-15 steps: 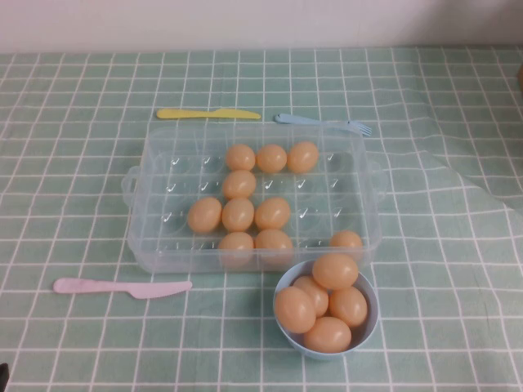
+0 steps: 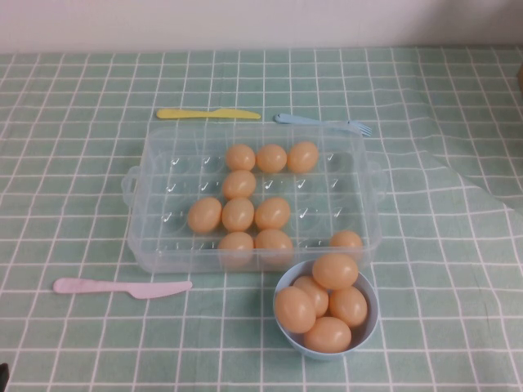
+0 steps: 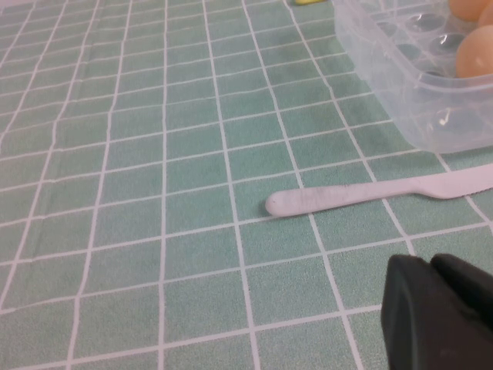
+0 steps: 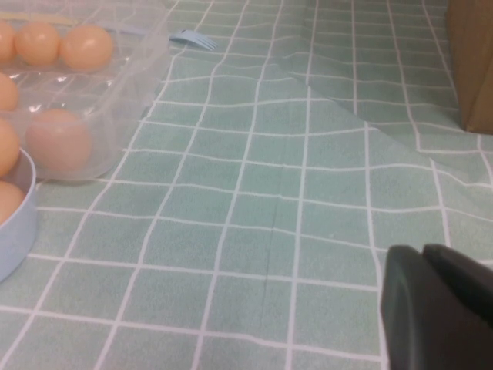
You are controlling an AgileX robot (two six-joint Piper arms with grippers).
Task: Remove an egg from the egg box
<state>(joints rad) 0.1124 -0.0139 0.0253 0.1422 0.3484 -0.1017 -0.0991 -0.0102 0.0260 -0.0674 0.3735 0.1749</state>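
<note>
The clear plastic egg box (image 2: pixel 155 237) stands mid-table and holds several orange-tan eggs, such as one (image 2: pixel 238 214) near its middle. No egg is held. My left gripper (image 3: pixel 431 266) is shut and empty, low over the cloth near the table's front left, apart from the box's corner (image 3: pixel 400 92). My right gripper (image 4: pixel 424 254) is shut and empty, low at the front right, apart from the box (image 4: pixel 131 69) and its eggs (image 4: pixel 86 46). Only my left gripper shows in the high view.
A light-blue bowl (image 2: pixel 366 331) with several eggs stands in front of the box. A pink knife (image 2: pixel 122 287) lies front left, a yellow knife (image 2: pixel 208 114) and blue fork (image 2: pixel 323 122) behind the box. A brown box (image 4: pixel 471 62) stands far right.
</note>
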